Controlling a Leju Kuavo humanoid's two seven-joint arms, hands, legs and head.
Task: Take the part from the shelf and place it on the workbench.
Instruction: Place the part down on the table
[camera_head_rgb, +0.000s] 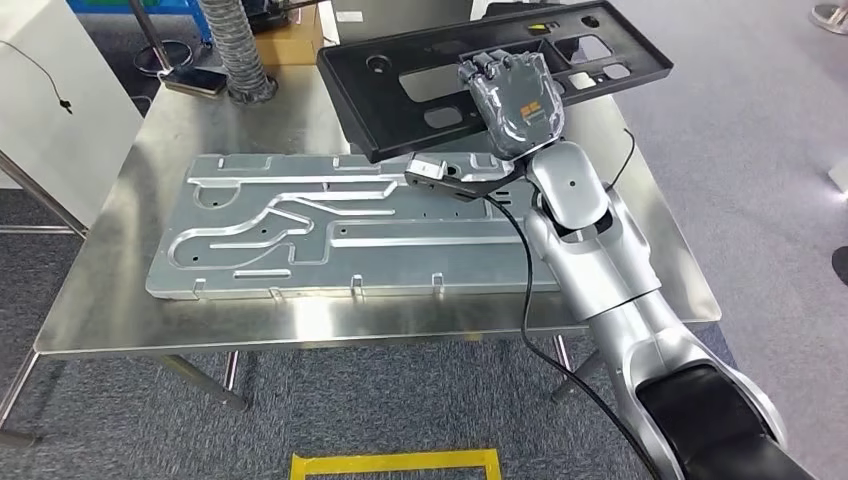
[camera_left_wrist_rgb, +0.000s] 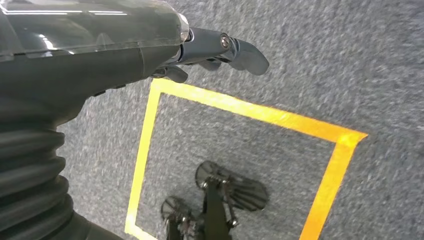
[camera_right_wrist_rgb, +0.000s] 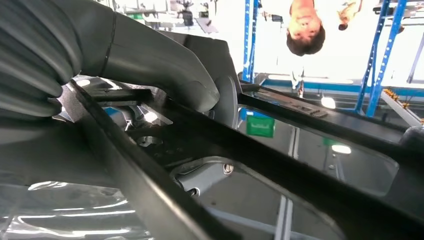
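The long black panel with cut-out openings (camera_head_rgb: 420, 60) looks like matt moulded plastic, faintly glossy along its ribs in the right wrist view (camera_right_wrist_rgb: 280, 170). Under it, the steel-topped workbench (camera_head_rgb: 110, 290) is brushed metal with a soft sheen. On the workbench lies a flat grey plate with raised channels (camera_head_rgb: 330, 235), apparently cast or pressed aluminium, dull and smooth. The right hand (camera_head_rgb: 515, 95) on the panel has a glossy grey shell. Around the workbench, the blue-grey floor (camera_head_rgb: 760, 140) is rough carpet; the left hand (camera_left_wrist_rgb: 220, 50) is smooth and shiny.
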